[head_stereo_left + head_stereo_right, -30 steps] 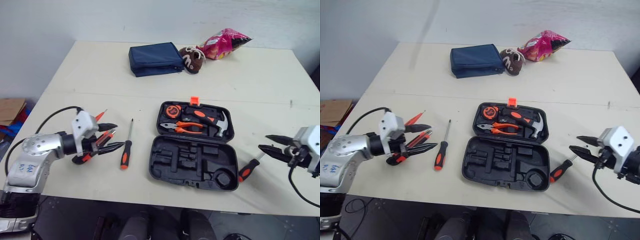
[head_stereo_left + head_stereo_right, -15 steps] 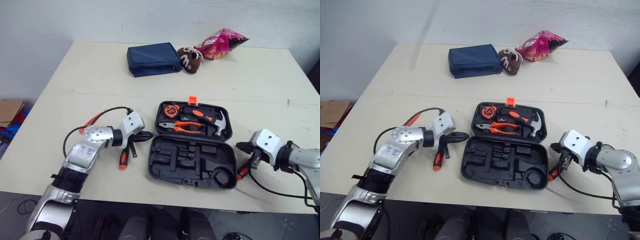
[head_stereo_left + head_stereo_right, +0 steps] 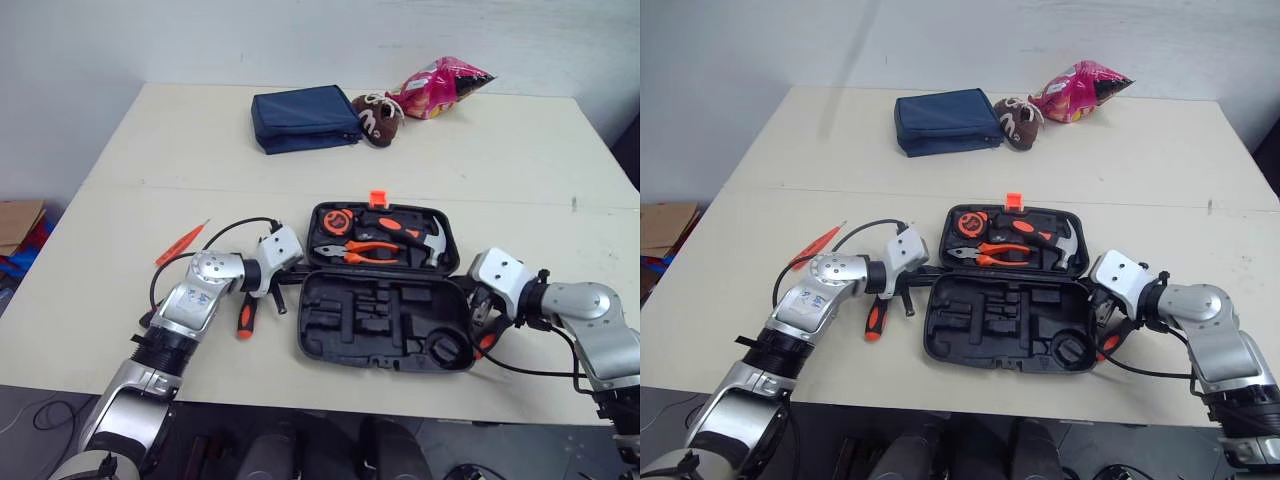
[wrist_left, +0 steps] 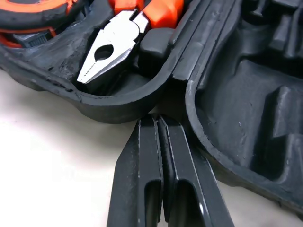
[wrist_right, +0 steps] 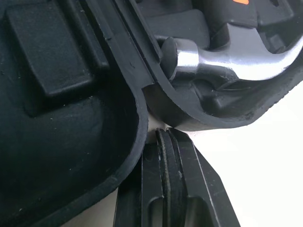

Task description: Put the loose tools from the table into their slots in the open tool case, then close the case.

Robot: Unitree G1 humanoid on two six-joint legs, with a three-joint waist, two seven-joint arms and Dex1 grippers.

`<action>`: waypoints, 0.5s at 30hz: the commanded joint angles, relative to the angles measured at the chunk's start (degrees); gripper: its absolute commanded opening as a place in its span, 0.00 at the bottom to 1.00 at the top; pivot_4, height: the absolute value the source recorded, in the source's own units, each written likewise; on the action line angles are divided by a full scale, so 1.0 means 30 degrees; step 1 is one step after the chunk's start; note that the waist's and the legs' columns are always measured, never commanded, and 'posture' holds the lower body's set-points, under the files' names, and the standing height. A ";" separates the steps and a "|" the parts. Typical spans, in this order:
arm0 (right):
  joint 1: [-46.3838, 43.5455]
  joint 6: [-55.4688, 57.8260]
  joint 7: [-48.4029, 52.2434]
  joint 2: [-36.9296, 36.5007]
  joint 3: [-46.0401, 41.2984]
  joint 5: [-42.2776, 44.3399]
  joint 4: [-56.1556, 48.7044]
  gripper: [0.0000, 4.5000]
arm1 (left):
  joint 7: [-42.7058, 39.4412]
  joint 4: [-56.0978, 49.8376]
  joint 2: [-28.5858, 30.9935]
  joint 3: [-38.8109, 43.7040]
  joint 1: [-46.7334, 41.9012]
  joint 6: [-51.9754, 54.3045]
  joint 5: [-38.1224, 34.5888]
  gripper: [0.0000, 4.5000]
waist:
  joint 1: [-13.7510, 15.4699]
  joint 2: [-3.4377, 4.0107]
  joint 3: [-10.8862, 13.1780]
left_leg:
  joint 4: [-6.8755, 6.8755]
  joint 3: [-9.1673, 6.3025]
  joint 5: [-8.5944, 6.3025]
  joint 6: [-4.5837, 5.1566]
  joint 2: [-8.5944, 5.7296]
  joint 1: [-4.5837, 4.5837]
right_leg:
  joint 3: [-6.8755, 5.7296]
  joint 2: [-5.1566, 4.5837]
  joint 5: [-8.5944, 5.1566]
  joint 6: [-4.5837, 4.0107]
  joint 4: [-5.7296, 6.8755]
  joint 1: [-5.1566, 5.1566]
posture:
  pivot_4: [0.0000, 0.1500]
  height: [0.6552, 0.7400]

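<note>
The black tool case lies open mid-table. Its far half holds a tape measure, orange pliers and a hammer; the slots of the near half are bare. My left gripper is shut, its tips pressed into the gap between the two halves at the case's left end. At the right end my right gripper is shut against the same seam. A black-and-orange screwdriver lies just beside the left gripper. Another orange-handled screwdriver lies under the right wrist. A slim red screwdriver rests further left.
A blue pouch, a brown toy shoe and a pink snack bag sit at the far side of the table. The table's front edge runs close below the case.
Both arms have swung inward from the table's sides to the two ends of the case. Both grippers have gone from open to shut. The red screwdriver stays where the left gripper was.
</note>
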 commanded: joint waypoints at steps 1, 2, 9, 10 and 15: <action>0.0102 0.0464 0.1030 0.0008 0.0373 0.0844 -0.2095 0.00 | -0.0439 -0.1359 0.0349 0.0283 0.0412 -0.0047 -0.0244 0.01 | 0.0020 0.0000 0.0000 | -0.0002 0.0000 -0.0003 -0.0003 0.0007 0.0000 | 0.0002 0.0005 -0.0001 -0.0001 -0.0003 -0.0001 | 1.00 1.00; 0.0135 0.0730 0.1050 0.0101 0.0320 0.0906 -0.2313 0.00 | -0.0397 -0.1435 0.0375 0.0400 0.0438 0.0002 -0.0246 0.01 | 0.0039 0.0000 0.0000 | -0.0001 -0.0001 -0.0003 -0.0003 0.0012 -0.0003 | -0.0002 0.0008 -0.0002 -0.0003 -0.0003 -0.0002 | 1.00 1.00; 0.0405 0.0756 0.0809 0.0097 0.0099 0.0436 -0.1811 0.00 | -0.0300 -0.1317 0.0217 0.0513 0.0307 0.0060 -0.0104 0.01 | 0.0068 0.0000 0.0000 | 0.0011 -0.0001 -0.0008 0.0000 0.0009 -0.0002 | 0.0003 0.0003 -0.0001 -0.0005 0.0001 -0.0002 | 1.00 1.00; 0.0447 0.0676 0.0838 0.0052 0.0072 0.0426 -0.1736 0.00 | -0.0285 -0.1255 0.0199 0.0509 0.0301 0.0005 -0.0058 0.01 | 0.0068 0.0000 0.0000 | 0.0011 0.0000 -0.0008 0.0000 0.0009 -0.0002 | 0.0001 0.0003 -0.0001 -0.0005 0.0001 -0.0002 | 1.00 1.00; 0.0635 0.0157 0.0627 -0.0375 -0.0495 0.0206 -0.1361 0.00 | -0.0503 -0.1123 0.0389 0.0457 0.0332 -0.0303 0.0181 0.01 | 0.0075 0.0000 0.0000 | 0.0011 0.0000 -0.0008 0.0000 0.0008 -0.0002 | 0.0002 0.0003 0.0000 -0.0005 0.0002 0.0000 | 1.00 1.00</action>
